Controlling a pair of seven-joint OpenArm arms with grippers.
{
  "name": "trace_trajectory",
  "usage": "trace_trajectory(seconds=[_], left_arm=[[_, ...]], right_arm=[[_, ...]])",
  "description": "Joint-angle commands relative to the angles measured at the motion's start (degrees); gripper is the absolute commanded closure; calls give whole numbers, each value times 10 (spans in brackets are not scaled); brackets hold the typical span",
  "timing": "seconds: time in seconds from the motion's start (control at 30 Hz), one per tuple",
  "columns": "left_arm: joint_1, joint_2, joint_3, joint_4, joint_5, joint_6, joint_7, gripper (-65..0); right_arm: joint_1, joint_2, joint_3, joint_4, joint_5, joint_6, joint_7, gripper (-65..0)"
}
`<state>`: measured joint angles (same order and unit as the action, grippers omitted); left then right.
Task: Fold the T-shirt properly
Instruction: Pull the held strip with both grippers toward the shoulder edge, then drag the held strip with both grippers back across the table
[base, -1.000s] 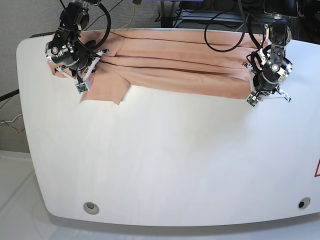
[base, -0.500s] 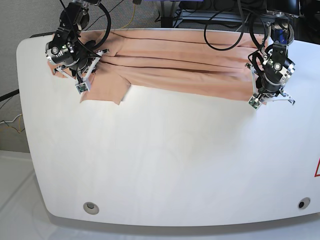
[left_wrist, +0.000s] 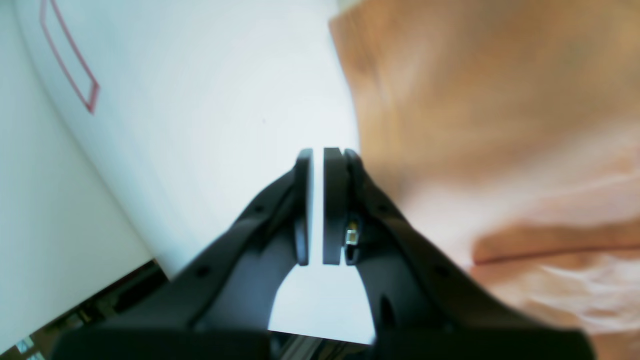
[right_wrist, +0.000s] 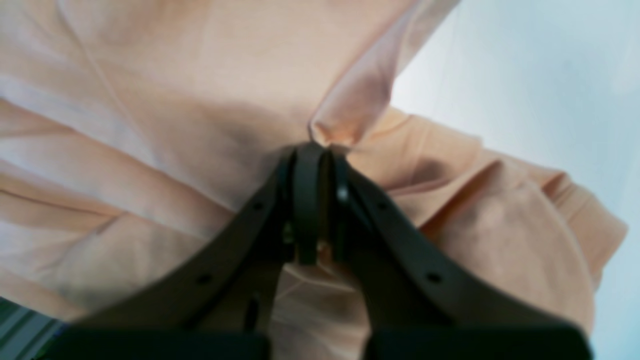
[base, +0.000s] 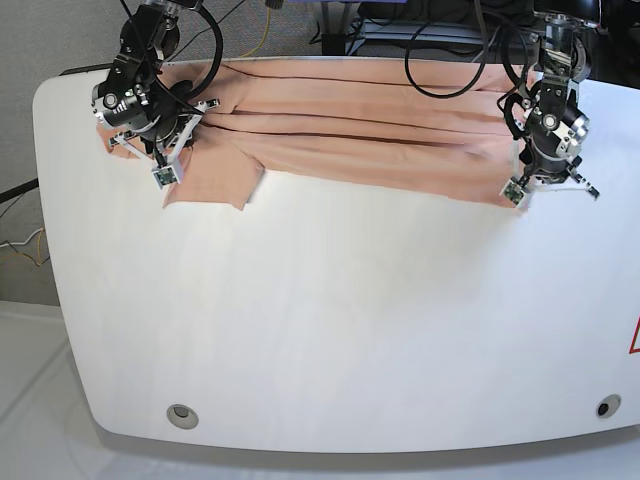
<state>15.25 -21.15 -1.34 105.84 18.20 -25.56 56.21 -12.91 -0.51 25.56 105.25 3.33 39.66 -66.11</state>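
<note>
The peach T-shirt (base: 350, 125) lies bunched in long folds along the far edge of the white table (base: 330, 320). My right gripper (base: 150, 140), at the base view's left, is shut on a pinch of shirt fabric near the sleeve; the right wrist view shows the cloth (right_wrist: 175, 100) gathered at the closed tips of this gripper (right_wrist: 317, 147). My left gripper (base: 548, 165) hovers at the shirt's right end. In the left wrist view this gripper (left_wrist: 318, 150) has its jaws together with nothing between them, over bare table just beside the shirt's edge (left_wrist: 475, 100).
A red outline mark (base: 634, 340) sits at the table's right edge, also in the left wrist view (left_wrist: 70, 65). Two round holes (base: 181, 414) (base: 603, 407) are near the front edge. Cables (base: 450, 60) hang behind the table.
My left arm has moved to the right and toward the far edge, its wrist turning. The shirt's right end has shifted slightly with it. The right arm has hardly moved.
</note>
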Motion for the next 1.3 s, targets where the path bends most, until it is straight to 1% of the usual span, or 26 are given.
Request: trace_trajectory(seconds=[0.0,0.07,0.2,0.37,0.53,0.63,0.8,1.07,1.27], left_arm=[[18,-4,-2,24,6,3,18,-18],[29,-3,-2,34,6,3,23,-18],[57,15,-3,46,7,3,24,-18],[84,24,-5,47,7,3,24,-18],[106,45,-5,47,7,3,20,-18],[108,54,-5,46,7,3,20,-17],[104,57,-5,44,4,3,19,-17],[92,74,-5,40,5,3,-28,-17],[89,94,-5,29,5,3,-40,-17]], right_arm=[[-5,-4,-1,-8,-7,3,-15,0],[-5,-4,-1,-8,-7,3,-10,0],[-5,-4,-2,-9,-7,3,0,0],[-6,-4,-2,-9,-7,3,4,0],[-9,-4,-2,-9,-7,3,17,0],[-9,-4,-2,-9,-7,3,22,0],[-10,-4,-2,-9,-6,3,22,0],[-11,-4,-2,-9,-6,3,22,0],[-6,-4,-3,-10,-6,3,29,0]])
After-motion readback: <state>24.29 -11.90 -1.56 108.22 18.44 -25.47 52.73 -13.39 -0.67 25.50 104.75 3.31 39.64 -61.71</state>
